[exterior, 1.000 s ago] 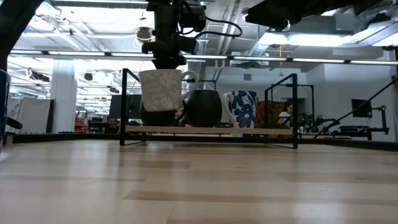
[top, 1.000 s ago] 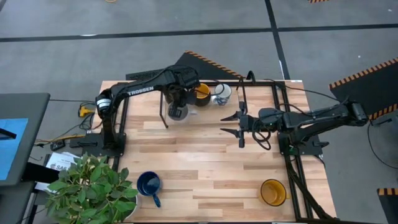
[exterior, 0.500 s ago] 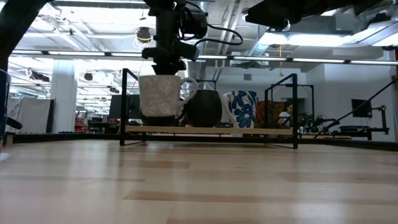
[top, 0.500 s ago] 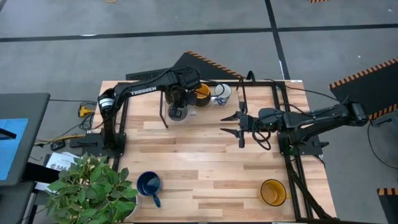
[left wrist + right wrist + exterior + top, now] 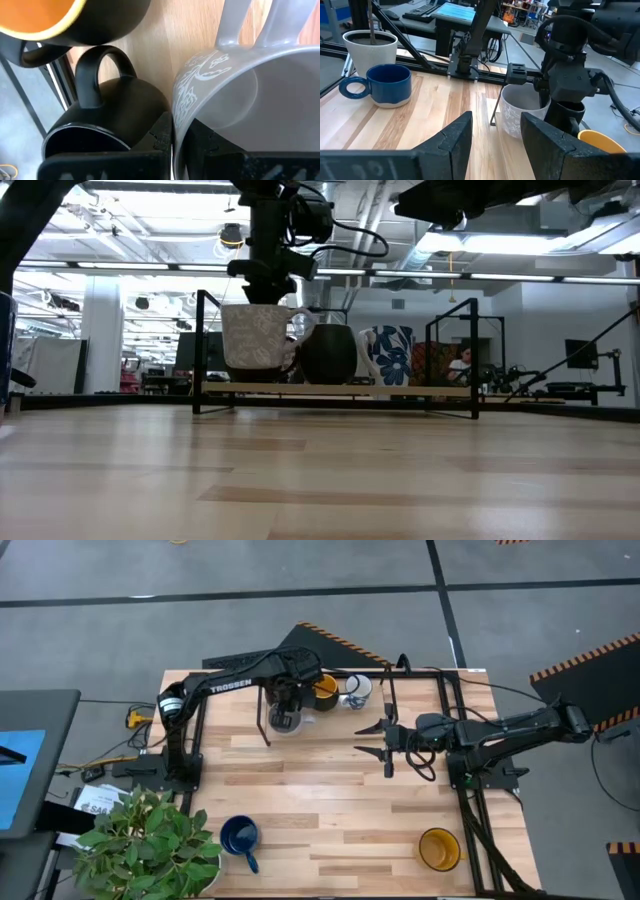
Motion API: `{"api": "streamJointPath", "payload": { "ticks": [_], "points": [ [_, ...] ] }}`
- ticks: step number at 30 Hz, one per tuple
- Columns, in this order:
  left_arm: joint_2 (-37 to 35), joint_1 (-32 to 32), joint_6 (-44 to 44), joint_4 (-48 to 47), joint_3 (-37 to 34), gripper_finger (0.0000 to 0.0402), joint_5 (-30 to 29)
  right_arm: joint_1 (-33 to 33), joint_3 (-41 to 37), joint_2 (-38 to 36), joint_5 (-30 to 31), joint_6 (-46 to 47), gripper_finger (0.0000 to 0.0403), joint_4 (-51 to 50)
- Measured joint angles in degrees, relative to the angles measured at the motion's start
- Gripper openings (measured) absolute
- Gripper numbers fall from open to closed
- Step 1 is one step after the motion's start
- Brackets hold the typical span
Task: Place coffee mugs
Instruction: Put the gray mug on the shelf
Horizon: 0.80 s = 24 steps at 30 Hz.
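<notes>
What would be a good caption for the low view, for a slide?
Left gripper holds a grey patterned mug by its rim at the wire rack, beside a black mug.

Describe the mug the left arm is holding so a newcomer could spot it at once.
Look to the black wire rack at the table's far edge. At its left end the left gripper pinches the rim of a grey mug, beside a black mug. It alone is pale grey with a faint white pattern.

Overhead, table-level and two wrist views, all sharing the grey mug point(image 5: 285, 721).
</notes>
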Motion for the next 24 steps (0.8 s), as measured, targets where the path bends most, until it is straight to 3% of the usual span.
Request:
{"api": "streamJointPath", "payload": {
  "ticks": [9,24],
  "points": [
    [-0.1,0.0,2.0,3.3,-6.0,0.0008,-0.2,0.0,0.0,0.0,0.0,0.0,0.0194,0.0],
    [-0.1,0.2,3.7,7.2,-6.3,0.0025,-2.2,0.0,0.0,0.0,0.0,0.0,0.0194,0.0]
  ]
}}
